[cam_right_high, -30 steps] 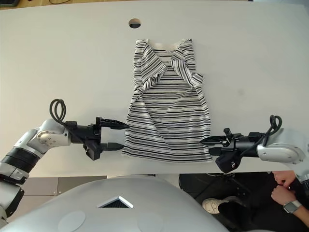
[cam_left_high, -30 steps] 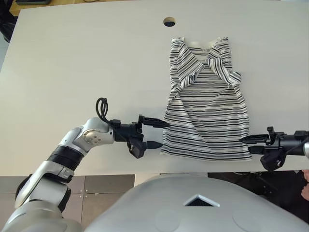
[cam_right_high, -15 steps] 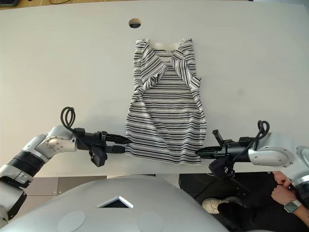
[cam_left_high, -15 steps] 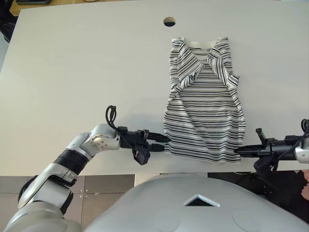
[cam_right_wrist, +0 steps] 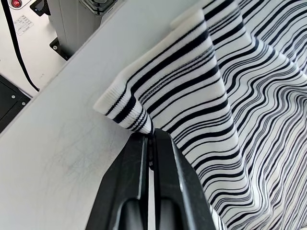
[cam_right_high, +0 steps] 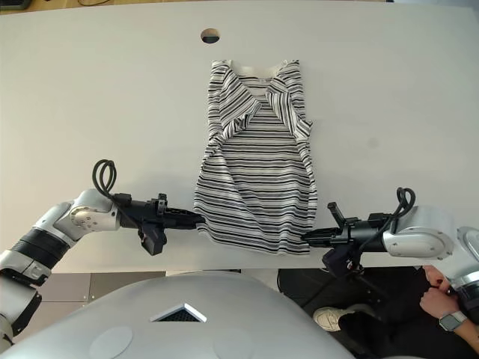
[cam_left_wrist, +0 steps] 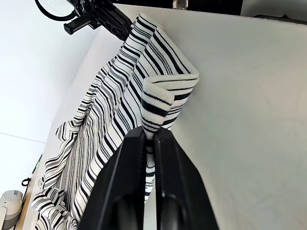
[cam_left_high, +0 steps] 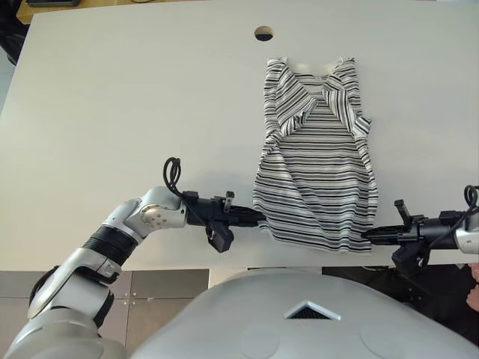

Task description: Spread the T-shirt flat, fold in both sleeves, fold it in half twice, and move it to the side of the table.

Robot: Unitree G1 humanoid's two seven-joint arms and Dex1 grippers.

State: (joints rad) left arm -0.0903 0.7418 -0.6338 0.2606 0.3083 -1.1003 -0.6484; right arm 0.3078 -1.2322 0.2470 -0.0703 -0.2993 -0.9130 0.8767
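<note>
You have the black-and-white striped T-shirt (cam_left_high: 318,149) lying lengthwise on the white table (cam_left_high: 112,112), right of the middle. Its pale collar is at the far end and its ribbed hem at the near end, close to the table's near edge. Both sleeves are folded in over the chest, where they meet in a crumpled V below the collar. The body below them lies mostly flat with a few diagonal wrinkles. Your left gripper (cam_left_high: 257,218) lies low over the table at the shirt's near left corner, its two black fingers pressed together on the hem there. In the left wrist view the fingers (cam_left_wrist: 120,191) pinch a doubled-over roll of the ribbed edge, which stands up slightly from the table. Your right gripper (cam_left_high: 367,235) sits at the near right corner, by the table's near edge. It is likewise clamped on the hem, and in the right wrist view the corner curls up off the surface just ahead of it. The two grippers face each other across the hem, well apart, with the shirt's near edge running between them. A small round hole (cam_left_high: 263,34) in the tabletop lies at the far side, just left of the shirt's collar and apart from it.
</note>
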